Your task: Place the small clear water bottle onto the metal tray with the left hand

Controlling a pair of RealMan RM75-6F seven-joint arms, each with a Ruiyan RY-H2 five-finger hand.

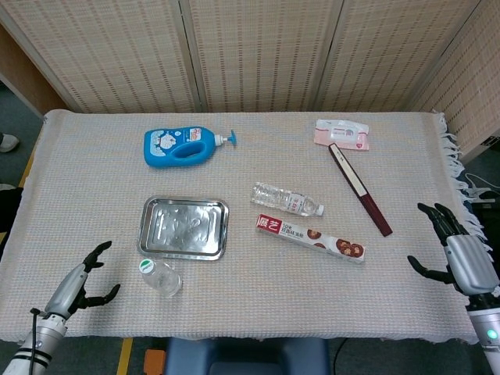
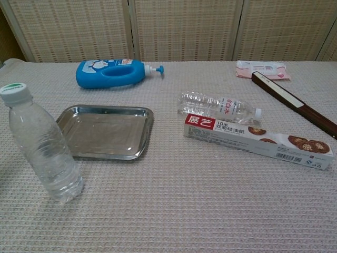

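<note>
A small clear water bottle [image 1: 160, 277] with a green-and-white cap stands upright just in front of the metal tray [image 1: 183, 226]; the chest view shows the bottle [image 2: 45, 153] at the near left and the tray [image 2: 105, 132] with nothing on it. A second clear bottle [image 1: 287, 200] with a label lies on its side right of the tray. My left hand [image 1: 78, 283] hovers at the table's front left, fingers spread, a hand's width left of the upright bottle and holding nothing. My right hand [image 1: 457, 254] is at the right edge, fingers spread and holding nothing. Neither hand shows in the chest view.
A blue pump bottle [image 1: 181, 146] lies behind the tray. A long box [image 1: 310, 237] lies in front of the lying bottle. A dark slim stick [image 1: 359, 187] and a pink packet [image 1: 341, 133] are at the back right. The table's front edge is just below the upright bottle.
</note>
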